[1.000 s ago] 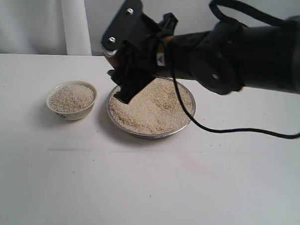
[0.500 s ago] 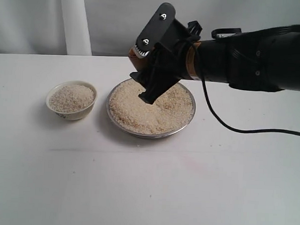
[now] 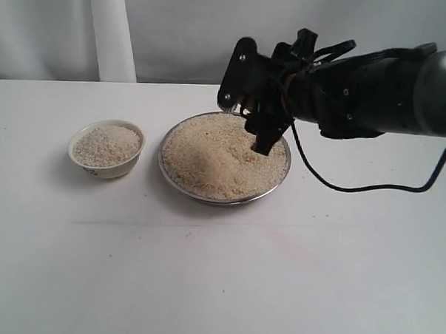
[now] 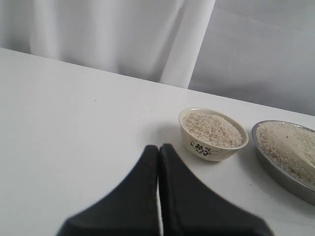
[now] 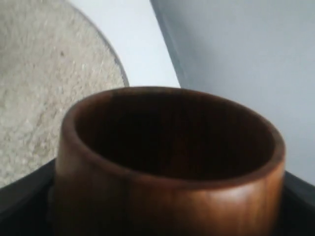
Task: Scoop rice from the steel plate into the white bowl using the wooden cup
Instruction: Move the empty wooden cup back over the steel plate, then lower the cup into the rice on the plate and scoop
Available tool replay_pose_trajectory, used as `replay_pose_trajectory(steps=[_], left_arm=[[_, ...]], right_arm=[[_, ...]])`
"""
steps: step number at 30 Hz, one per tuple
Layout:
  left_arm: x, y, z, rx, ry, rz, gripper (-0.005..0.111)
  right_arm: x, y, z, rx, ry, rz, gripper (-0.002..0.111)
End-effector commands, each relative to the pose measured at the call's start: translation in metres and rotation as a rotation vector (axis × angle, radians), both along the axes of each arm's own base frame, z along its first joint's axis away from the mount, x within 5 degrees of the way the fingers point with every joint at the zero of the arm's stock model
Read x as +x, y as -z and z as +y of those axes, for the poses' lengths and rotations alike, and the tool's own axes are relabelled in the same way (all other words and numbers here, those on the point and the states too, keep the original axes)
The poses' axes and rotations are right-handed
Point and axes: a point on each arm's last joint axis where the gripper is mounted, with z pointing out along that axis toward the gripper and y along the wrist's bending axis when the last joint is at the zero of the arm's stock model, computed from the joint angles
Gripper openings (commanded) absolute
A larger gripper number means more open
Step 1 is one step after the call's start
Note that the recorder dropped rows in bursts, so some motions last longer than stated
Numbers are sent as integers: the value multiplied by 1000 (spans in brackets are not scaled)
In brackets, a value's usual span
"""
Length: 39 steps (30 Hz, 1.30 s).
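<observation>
The steel plate [image 3: 223,202] sits mid-table, heaped with rice [image 3: 212,163]. To its left stands the white bowl [image 3: 104,169], filled with rice [image 3: 105,145]. My right gripper [image 3: 261,135] hangs over the plate's far right part, its lower fingertip well above the rice surface. It is shut on the wooden cup [image 5: 167,196], whose dark inside shows no grains; black fingers [image 5: 19,194] flank it. In the exterior view the cup is hidden behind the gripper. My left gripper [image 4: 158,147] is shut and holds nothing, low over the table short of the bowl [image 4: 206,147] and plate [image 4: 275,169].
The white table [image 3: 203,284] stretches in front of the dishes. A black cable [image 3: 370,187] loops from the right arm over the table at right. A pale curtain and wall [image 3: 110,29] close off the back.
The right arm has swung from the plate's left side to its far right and dropped lower, with the wrist turned somewhat. The bowl, the plate and the left gripper have stayed put.
</observation>
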Motion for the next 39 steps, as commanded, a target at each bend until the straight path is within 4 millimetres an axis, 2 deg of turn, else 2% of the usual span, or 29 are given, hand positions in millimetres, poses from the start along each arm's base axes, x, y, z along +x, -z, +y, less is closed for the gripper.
replay_pose_trajectory(steps=[1,4,9,12,14,16,23,30,34,39], left_arm=[[0,-2,0,-5,4,-12,0],[0,-2,0,-5,4,-12,0],[0,-2,0,-5,4,-12,0],[0,-2,0,-5,4,-12,0],[0,-2,0,-5,4,-12,0],[0,-2,0,-5,4,-12,0],[0,-2,0,-5,4,-12,0],[0,-2,0,-5,4,-12,0],[0,-2,0,-5,4,-12,0],[0,-2,0,-5,4,-12,0]], right_arm=[[8,14,-1,-184,16,33,0],[17,21,1,-345,9,30,0],[37,23,18,-351,-1,-5,0],[46,42,26,-463,-43,-4,0],[52,58,24,-591,-49,15,0],[56,66,25,-641,-41,19,0],[53,65,40,-769,-176,-19,0],[57,60,39,-894,-199,-99,0],[62,67,36,-972,-225,-133,0],[76,76,42,-971,-192,-142,0]])
